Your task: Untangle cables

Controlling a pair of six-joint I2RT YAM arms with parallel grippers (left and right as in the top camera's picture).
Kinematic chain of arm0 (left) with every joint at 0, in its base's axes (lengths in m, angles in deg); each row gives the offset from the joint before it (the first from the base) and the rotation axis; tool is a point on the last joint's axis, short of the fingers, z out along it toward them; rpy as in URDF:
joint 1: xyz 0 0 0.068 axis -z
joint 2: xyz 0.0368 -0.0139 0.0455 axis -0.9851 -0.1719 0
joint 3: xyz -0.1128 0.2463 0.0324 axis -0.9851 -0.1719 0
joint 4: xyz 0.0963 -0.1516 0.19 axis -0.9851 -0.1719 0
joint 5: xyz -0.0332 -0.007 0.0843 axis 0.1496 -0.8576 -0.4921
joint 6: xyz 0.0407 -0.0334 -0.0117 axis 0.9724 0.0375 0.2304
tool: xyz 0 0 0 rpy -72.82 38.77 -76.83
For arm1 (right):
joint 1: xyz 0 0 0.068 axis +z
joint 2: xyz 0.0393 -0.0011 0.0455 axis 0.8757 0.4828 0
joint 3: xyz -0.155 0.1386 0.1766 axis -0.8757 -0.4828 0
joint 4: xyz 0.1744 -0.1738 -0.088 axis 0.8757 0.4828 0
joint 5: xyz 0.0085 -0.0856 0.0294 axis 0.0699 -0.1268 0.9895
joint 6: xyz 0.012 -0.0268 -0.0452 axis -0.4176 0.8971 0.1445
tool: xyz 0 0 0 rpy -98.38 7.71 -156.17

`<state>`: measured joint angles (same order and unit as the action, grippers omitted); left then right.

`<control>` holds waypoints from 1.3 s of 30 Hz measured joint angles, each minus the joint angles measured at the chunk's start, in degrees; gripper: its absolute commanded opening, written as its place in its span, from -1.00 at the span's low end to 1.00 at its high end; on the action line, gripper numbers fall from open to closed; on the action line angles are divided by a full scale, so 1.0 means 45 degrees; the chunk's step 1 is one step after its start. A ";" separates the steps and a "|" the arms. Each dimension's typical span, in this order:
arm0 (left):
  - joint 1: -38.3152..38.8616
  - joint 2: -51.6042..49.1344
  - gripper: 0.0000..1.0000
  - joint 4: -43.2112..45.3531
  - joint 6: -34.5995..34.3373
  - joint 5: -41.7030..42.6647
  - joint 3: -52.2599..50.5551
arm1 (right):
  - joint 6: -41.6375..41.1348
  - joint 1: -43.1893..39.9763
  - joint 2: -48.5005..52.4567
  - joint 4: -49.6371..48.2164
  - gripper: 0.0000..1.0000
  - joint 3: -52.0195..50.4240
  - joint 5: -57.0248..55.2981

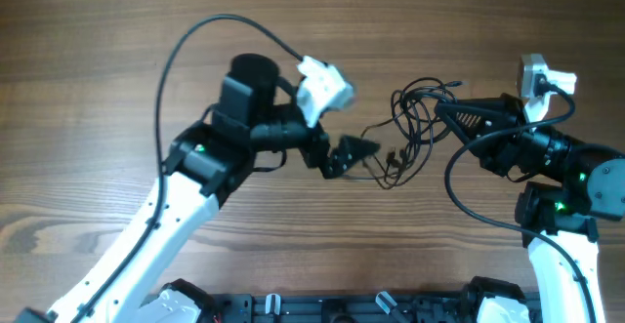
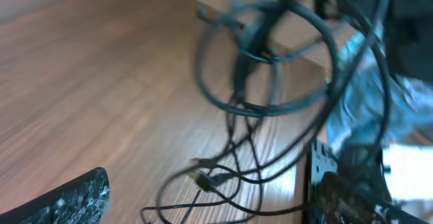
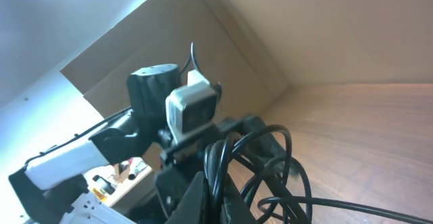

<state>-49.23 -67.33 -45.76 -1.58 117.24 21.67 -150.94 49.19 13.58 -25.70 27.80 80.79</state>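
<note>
The cables [image 1: 414,128] are a tangle of thin black cords in the middle right of the wooden table. My right gripper [image 1: 441,116] is shut on a bunch of loops at the tangle's right side and holds them up off the table; the right wrist view shows the cords [image 3: 284,149] pinched between its fingers [image 3: 220,187]. My left gripper [image 1: 363,151] is open at the tangle's left edge. In the left wrist view, loose strands and small plug ends [image 2: 206,178] hang in the air between its spread fingers [image 2: 203,200], and the lifted loops [image 2: 270,68] hang above.
The left arm's thick black cable [image 1: 186,40] arcs over the table at back left. The right arm's thick cable [image 1: 459,191] loops near its base. A black rack [image 1: 342,308] runs along the front edge. In the right wrist view the left arm [image 3: 155,109] faces me.
</note>
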 measured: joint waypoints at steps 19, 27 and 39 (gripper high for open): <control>0.0233 -0.1185 -0.92 0.1384 -0.0335 -0.3434 0.0000 | -0.2025 0.0000 0.0083 -0.2093 -0.91 0.0000 0.0665; -0.2089 -0.1185 1.00 0.1098 -0.8374 -0.6207 0.0000 | -0.2016 0.0000 0.1069 -0.2152 -0.92 0.0000 0.0670; -0.2074 -0.1185 0.99 0.3128 -0.5712 0.1676 0.0000 | -0.2006 0.0000 0.1093 -0.3070 -0.91 0.0000 0.0661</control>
<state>-58.56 -72.66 -31.68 -27.28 124.78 21.67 -159.97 49.19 18.50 -39.51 27.80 83.77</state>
